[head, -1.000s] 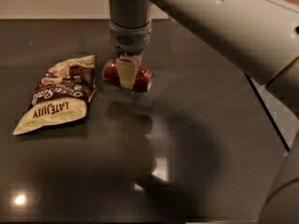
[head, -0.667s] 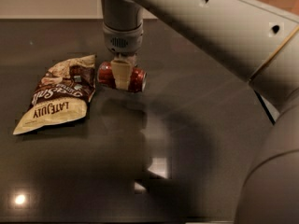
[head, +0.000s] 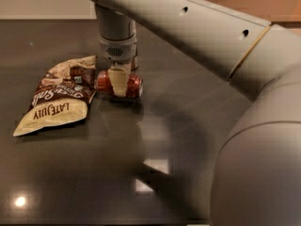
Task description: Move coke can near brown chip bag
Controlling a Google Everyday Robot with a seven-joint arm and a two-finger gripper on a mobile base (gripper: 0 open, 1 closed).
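Note:
The coke can (head: 133,86) is red and lies on its side on the dark table (head: 94,173). Its left end is right beside the right edge of the brown chip bag (head: 59,95), which lies flat at the left with "LATE JULY" lettering. My gripper (head: 118,82) comes down from above on the grey arm (head: 188,27). It is opening around the can's middle, with one cream finger (head: 119,81) across the can's front. The other finger is hidden behind the can.
My arm's large grey body (head: 258,164) fills the right side of the view. The table's far edge (head: 47,19) meets a pale wall at the top left. Ceiling lights reflect on the table surface at the bottom.
My gripper has carried the can to the left and lower, from a gap away to right beside the chip bag. The arm now covers more of the right side.

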